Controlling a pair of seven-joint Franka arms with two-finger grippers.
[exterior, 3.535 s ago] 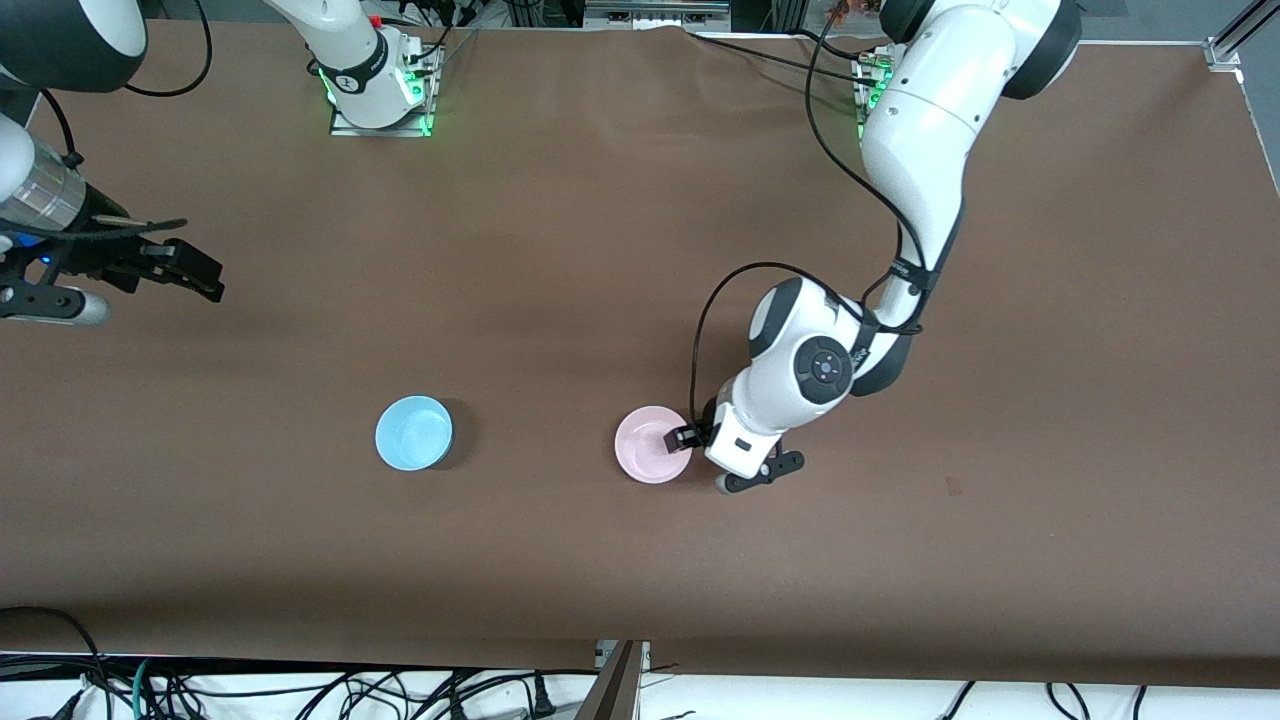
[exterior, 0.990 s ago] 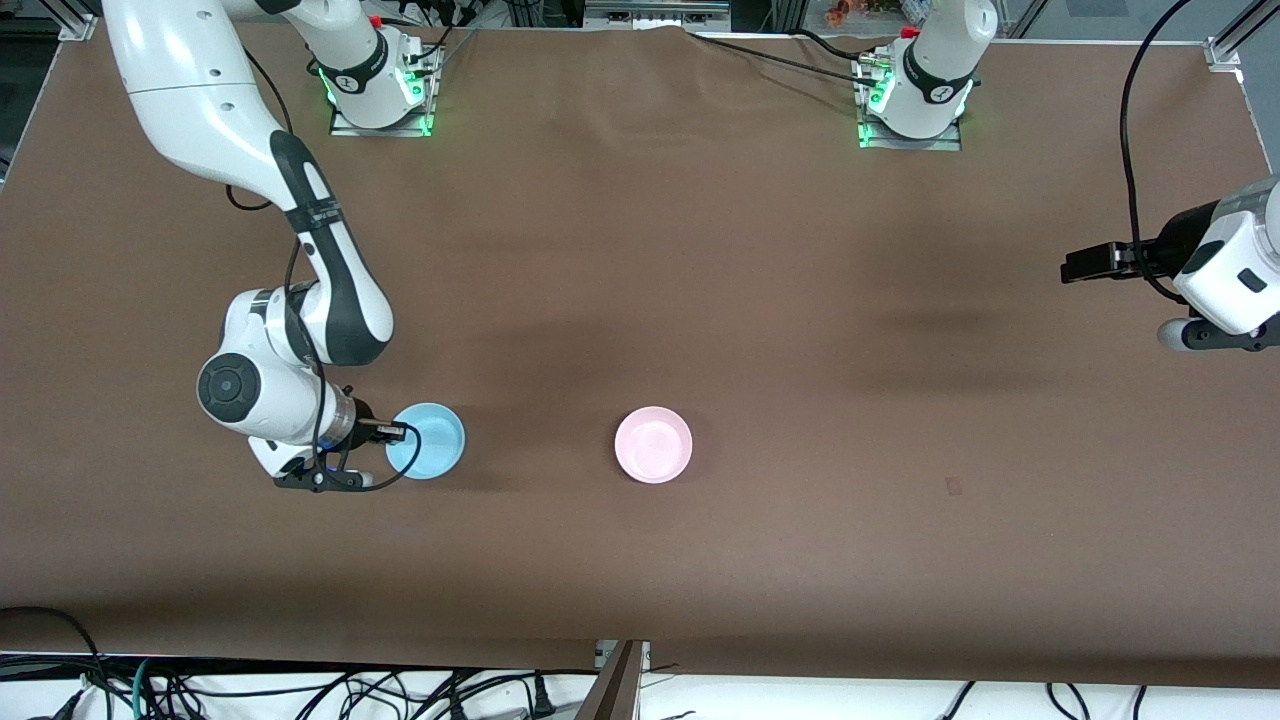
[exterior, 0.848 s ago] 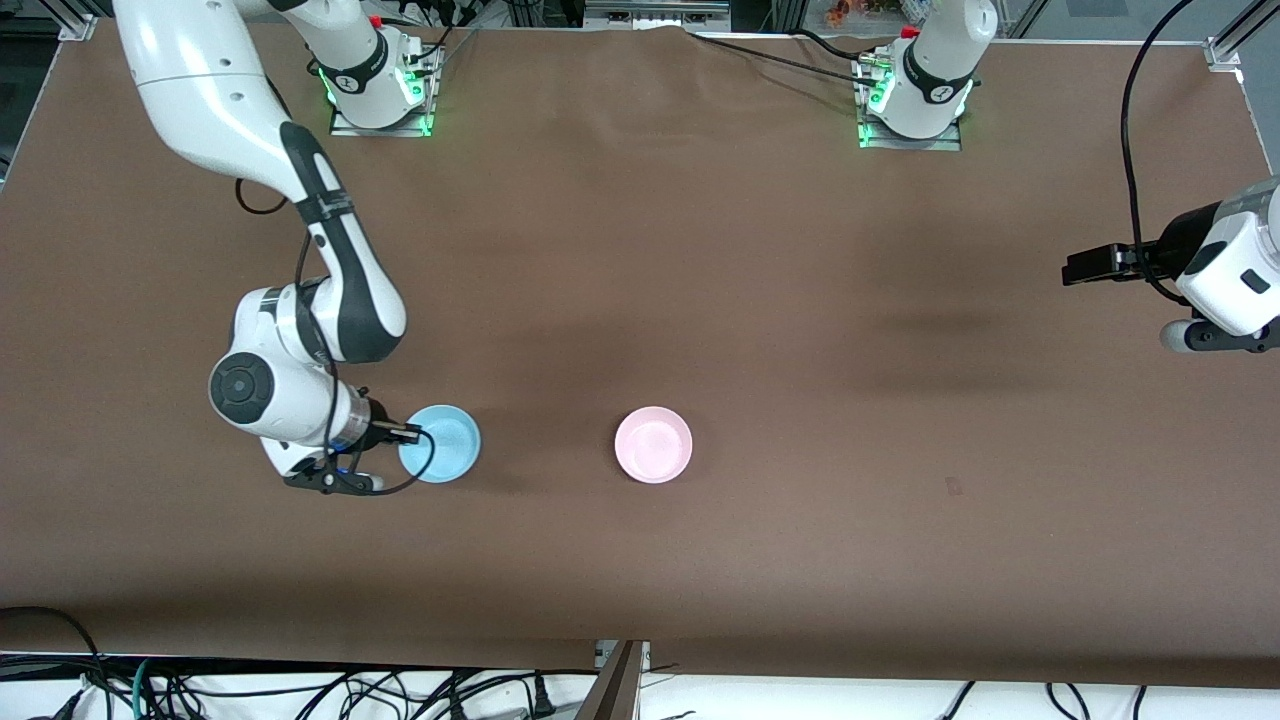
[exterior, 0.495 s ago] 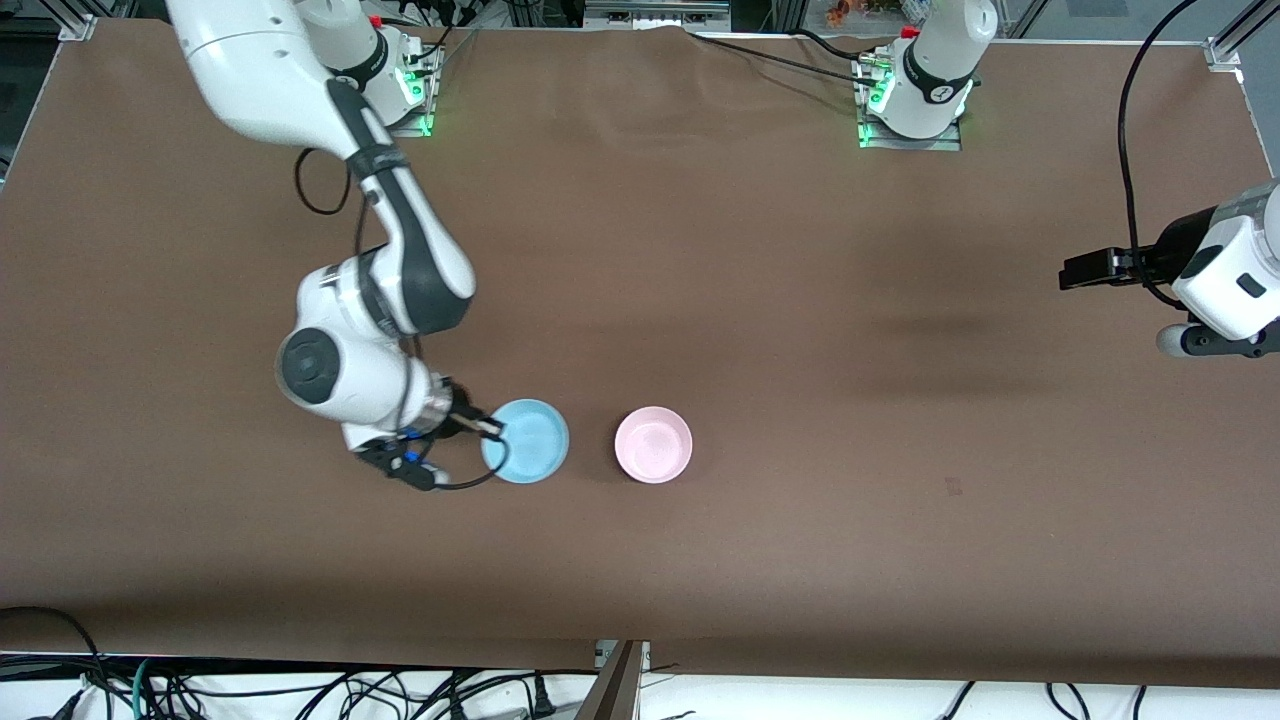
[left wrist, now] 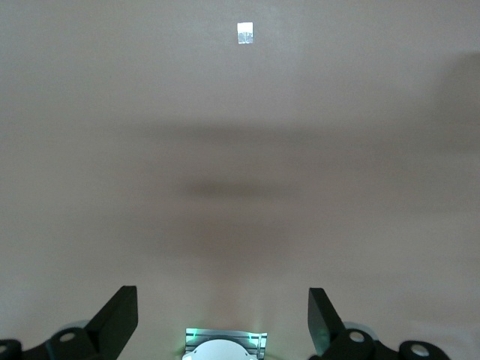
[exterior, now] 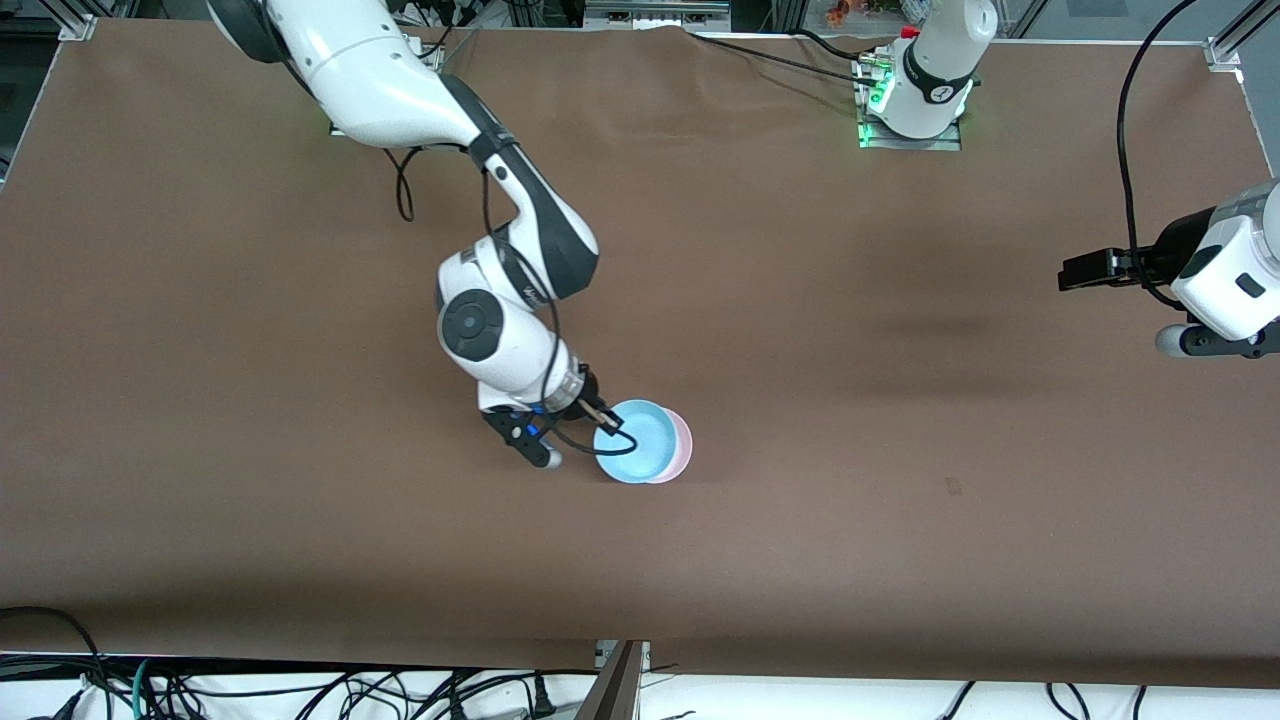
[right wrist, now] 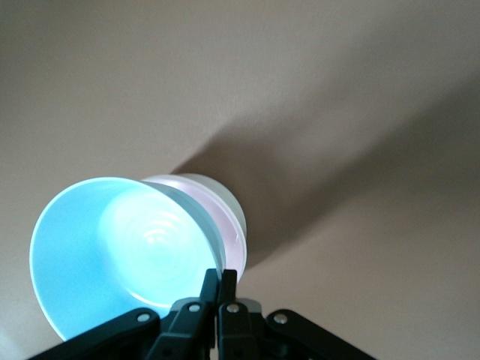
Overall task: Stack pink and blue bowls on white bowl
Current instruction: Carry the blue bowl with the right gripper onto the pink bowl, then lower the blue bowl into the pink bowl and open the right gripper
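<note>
Here the blue bowl (exterior: 636, 441) is hanging in the grip of the right claw (exterior: 603, 417), whose fingers are pinched tight on the bowl's rim at roughly its ten o'clock edge in the front view. The bowl is riding over the pink bowl (exterior: 681, 444), covering most of it, so only a pink crescent is showing around three o'clock of the blue one. In the right wrist view the blue bowl (right wrist: 124, 255) is tilting, its hollow bare, with the pink bowl (right wrist: 225, 225) just beneath and beside it; whether they are touching I cannot tell. The pink bowl is sitting in the white bowl on the brown tabletop (exterior: 900, 520) near its middle.

Toward its own end of the tabletop, the left claw (exterior: 1067, 272) is waiting in the air, its fingers (left wrist: 116, 322) standing wide apart and gripping nothing.
</note>
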